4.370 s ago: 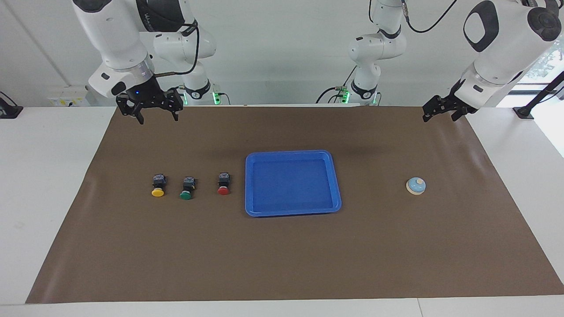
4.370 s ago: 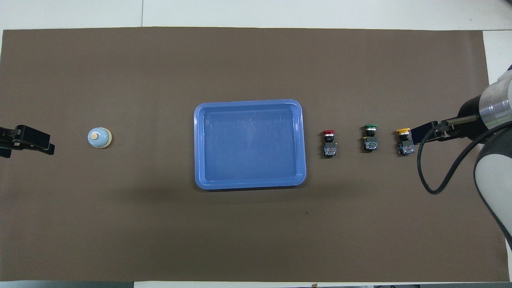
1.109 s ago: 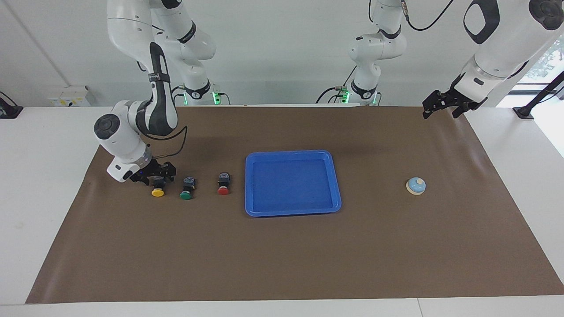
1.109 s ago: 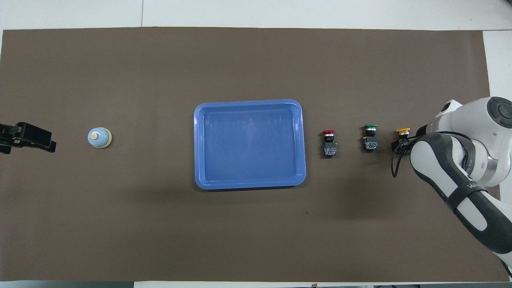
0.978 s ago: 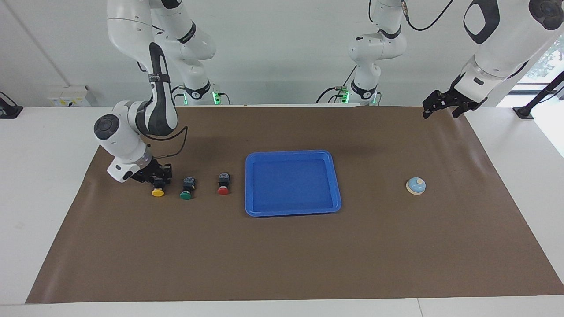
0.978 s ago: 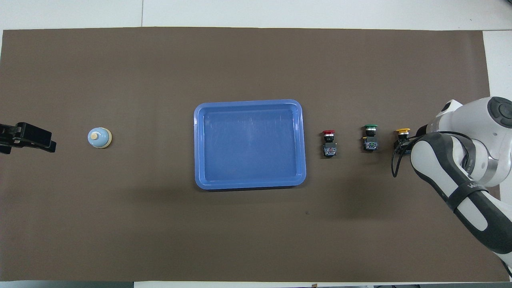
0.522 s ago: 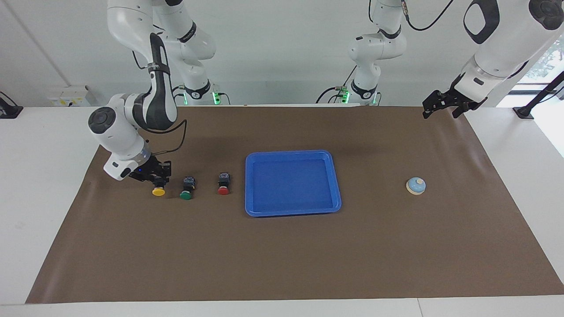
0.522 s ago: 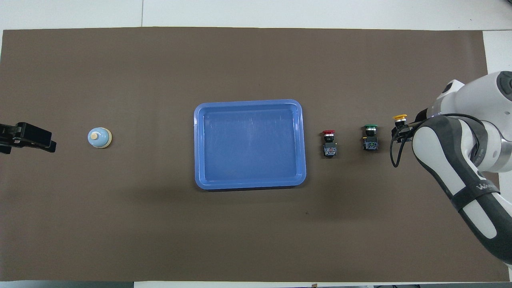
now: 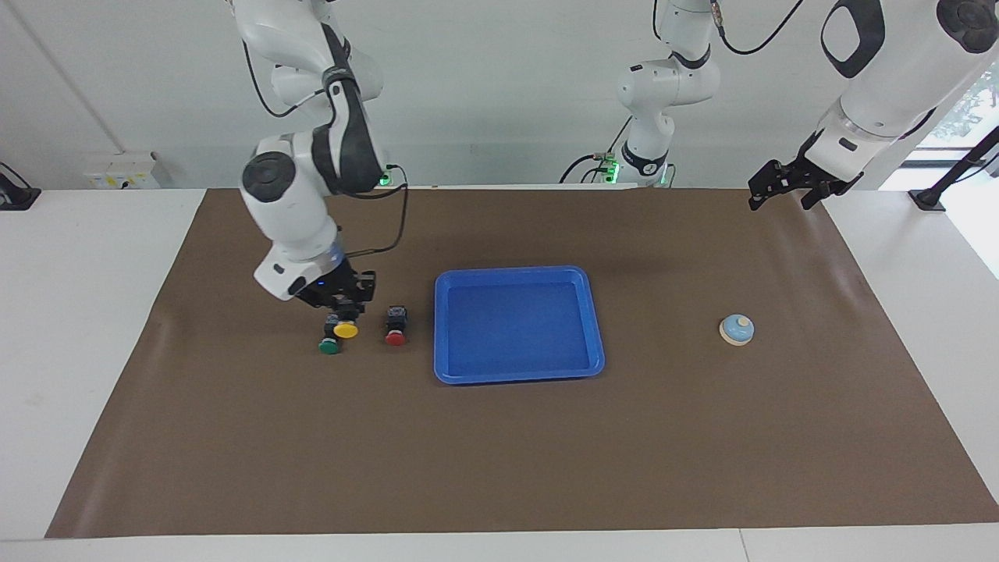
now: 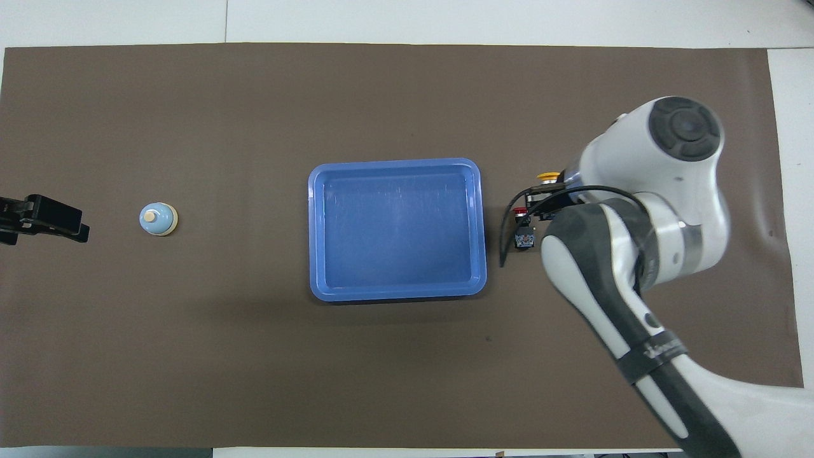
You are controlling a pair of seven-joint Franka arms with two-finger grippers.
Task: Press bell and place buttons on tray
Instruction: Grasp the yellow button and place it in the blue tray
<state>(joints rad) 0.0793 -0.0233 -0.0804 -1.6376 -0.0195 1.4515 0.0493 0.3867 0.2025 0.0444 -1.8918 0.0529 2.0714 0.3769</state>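
Facing view: right jaws (image 9: pixel 343 306) gripping yellow button (image 9: pixel 345 329) over green button (image 9: pixel 329 346); left jaws (image 9: pixel 788 186) open, waiting. Slipping possible short of tray (image 9: pixel 442 373).

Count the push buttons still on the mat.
2: green button and red button, beside the tray. The yellow button is held in the right gripper, over them.

1. The tray (image 9: pixel 518 375), shallow, bright blue, rectangular with rounded corners and a raised rim, lay flat at the middle of the table with nothing in it.
2. The bell (image 9: pixel 737 330), a light-blue dome on a cream base with a cream knob, stood upright toward the left arm's end of the table, well apart from the tray.
3. The red button (image 9: pixel 396 326) lay just beside the tray, toward the right arm's end.
4. The green button (image 9: pixel 329 344) lay farther toward that end.
5. The yellow button (image 9: pixel 346 329) was raised off the table, above the green one.
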